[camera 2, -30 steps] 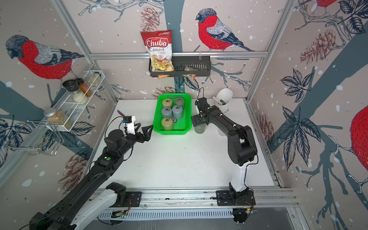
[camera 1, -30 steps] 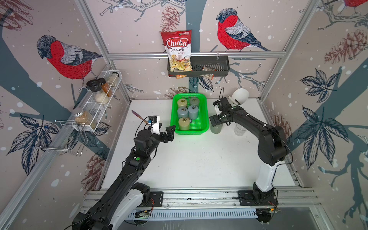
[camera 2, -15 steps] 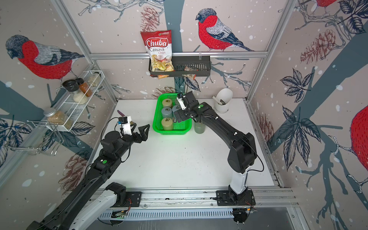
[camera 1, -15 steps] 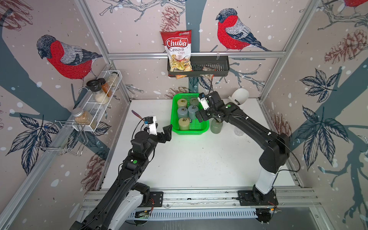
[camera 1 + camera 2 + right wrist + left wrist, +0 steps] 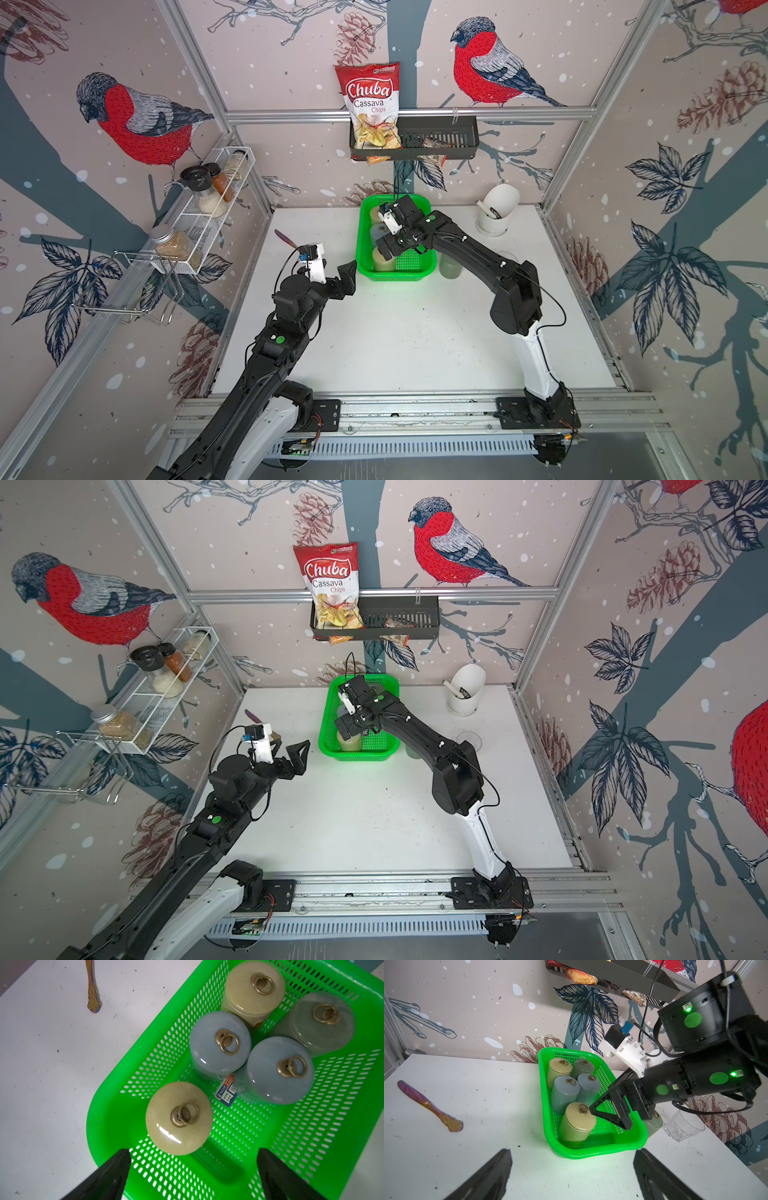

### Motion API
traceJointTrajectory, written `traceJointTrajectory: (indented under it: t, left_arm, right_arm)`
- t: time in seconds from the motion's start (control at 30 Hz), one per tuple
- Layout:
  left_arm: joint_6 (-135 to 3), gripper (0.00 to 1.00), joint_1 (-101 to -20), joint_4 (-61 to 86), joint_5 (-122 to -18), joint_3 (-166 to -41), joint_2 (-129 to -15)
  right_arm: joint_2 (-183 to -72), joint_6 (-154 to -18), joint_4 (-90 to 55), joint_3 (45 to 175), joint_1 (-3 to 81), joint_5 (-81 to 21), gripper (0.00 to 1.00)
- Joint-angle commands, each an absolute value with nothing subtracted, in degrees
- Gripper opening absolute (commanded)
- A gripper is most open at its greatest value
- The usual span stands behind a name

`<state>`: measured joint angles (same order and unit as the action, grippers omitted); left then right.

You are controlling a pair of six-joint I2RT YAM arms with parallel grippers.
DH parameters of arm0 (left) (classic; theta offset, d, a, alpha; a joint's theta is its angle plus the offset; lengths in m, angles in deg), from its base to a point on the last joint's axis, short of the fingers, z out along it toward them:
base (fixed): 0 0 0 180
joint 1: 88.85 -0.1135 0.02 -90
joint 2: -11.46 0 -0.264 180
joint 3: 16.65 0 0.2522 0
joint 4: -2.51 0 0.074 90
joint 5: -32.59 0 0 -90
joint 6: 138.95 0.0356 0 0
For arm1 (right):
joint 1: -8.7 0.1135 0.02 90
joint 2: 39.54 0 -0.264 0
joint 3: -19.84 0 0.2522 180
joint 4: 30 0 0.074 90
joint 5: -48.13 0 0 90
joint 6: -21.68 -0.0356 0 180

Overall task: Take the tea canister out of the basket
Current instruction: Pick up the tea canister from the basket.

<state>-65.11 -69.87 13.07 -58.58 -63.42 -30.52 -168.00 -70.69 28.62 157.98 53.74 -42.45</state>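
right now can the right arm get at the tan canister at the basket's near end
Probably yes: the right pincer hangs open close by the tan canister in the basket, and nothing covers its lid.

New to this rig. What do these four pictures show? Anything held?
Two black robot arms with two-finger grippers stand on a rail at the edge of the white table. Two pictures come from one overhead stereo camera, two from wrist cameras. On the table: a bright green perforated plastic basket holding five round ring-lidded canisters, a sixth grey-green canister beside it, a clear glass, a white cup, a purple-gold utensil. The right gripper hangs open over the basket; the left gripper is open short of it. Neither holds anything.
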Motion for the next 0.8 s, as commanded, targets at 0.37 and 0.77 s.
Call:
traceJointTrajectory:
  t: [0.37,0.77]
  left_arm:
    - [-64.59,0.96,-69.85,13.09,-57.94,-63.40,-31.21]
    - [-64.26,0.96,-69.86,13.03,-57.75,-63.44,-31.35]
  right_arm:
    - [-174.08,-73.33,29.96,161.19,54.31,-40.46,1.00]
    - [-176.34,-73.62,29.48,162.17,54.41,-39.54,1.00]
